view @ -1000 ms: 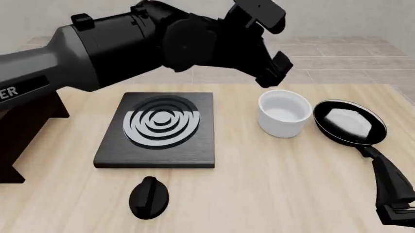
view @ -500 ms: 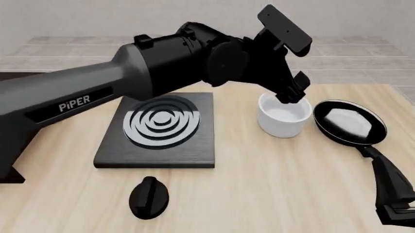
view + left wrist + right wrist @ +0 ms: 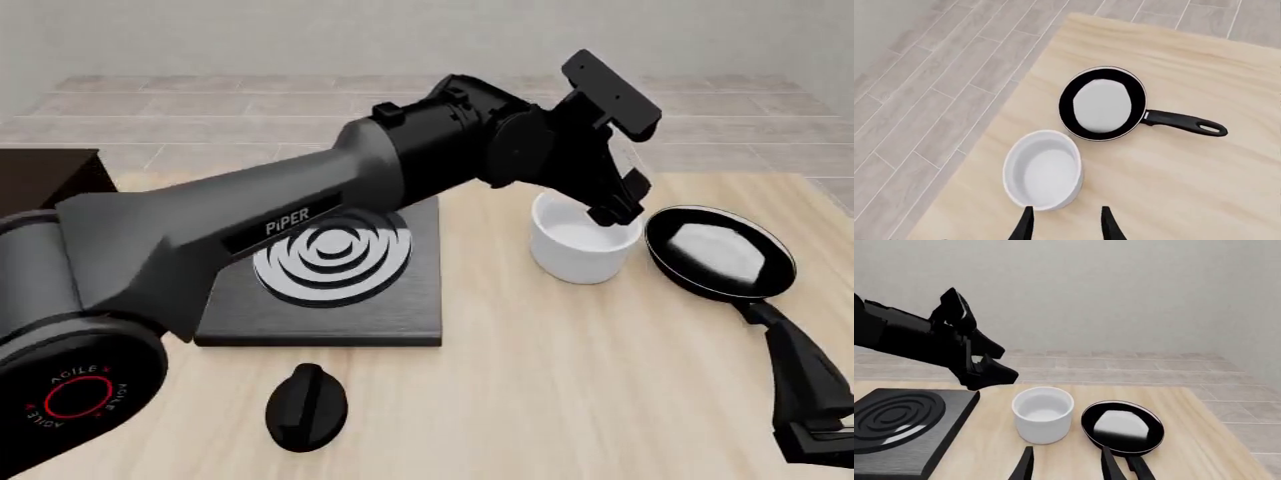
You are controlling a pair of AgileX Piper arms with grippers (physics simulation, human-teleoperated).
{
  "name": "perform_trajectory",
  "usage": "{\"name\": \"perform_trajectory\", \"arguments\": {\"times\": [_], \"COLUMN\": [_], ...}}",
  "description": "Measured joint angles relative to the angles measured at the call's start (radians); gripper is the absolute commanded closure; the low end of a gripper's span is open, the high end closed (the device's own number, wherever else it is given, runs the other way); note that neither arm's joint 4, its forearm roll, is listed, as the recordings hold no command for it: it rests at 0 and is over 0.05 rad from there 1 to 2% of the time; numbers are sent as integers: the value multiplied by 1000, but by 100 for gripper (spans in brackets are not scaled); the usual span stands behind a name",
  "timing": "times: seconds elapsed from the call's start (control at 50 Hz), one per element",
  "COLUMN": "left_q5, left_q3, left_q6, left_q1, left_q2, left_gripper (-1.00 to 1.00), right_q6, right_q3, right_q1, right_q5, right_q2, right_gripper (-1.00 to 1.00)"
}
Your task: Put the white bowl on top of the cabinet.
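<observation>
White bowl (image 3: 583,240) sits upright on table (image 3: 561,380), just beside frying pan (image 3: 721,253), which lies at its 3 o'clock; stove plate (image 3: 327,270) at its 9. Cabinet (image 3: 47,175) well apart, far left edge. Left gripper (image 3: 617,205) hovers over bowl's rim, fingers parted, holding nothing. Right gripper (image 3: 1066,465) low at front right, parted, empty. Bowl likely rigid, light, glossy-slick, breakable; best pinched across the thin wall at the rim.

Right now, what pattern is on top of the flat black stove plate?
White concentric rings on the black stove plate, clearest in the front view.
</observation>
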Motion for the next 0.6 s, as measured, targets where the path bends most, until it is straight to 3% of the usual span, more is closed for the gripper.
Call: {"name": "perform_trajectory", "arguments": {"times": [0.26,0.6], "left_q5": [40,149], "left_q3": [-53,-204], "left_q6": [-12,107], "left_q1": [-21,-12], "left_q2": [70,199], "left_gripper": [-100,-100], "right_q6": [0,0], "right_q3": [-1,-1], "right_q1": [0,0], "right_q5": [1,0], "right_q2": [0,0], "right_gripper": [-100,-100]}}
